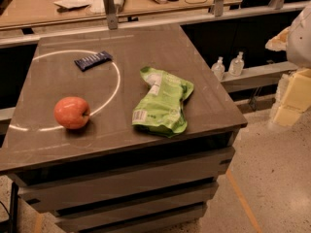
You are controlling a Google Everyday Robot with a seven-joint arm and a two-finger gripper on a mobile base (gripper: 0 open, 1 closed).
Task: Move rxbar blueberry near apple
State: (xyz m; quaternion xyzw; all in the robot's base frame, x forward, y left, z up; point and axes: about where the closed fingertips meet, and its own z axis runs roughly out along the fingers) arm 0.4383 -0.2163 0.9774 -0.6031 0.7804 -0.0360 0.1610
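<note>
Hovering at right edge, gripper (pixel 293 39) is far from rxbar blueberry (pixel 93 60) and apple (pixel 72 112).

End effector (pixel 287 100) far rt, off table (pixel 146 47)

On the table (pixel 194 57)
Bar (pixel 93 60) upper left, apple (pixel 72 112) before it, bag (pixel 163 101) right of both; my gripper (pixel 284 39) at upper right edge.
</note>
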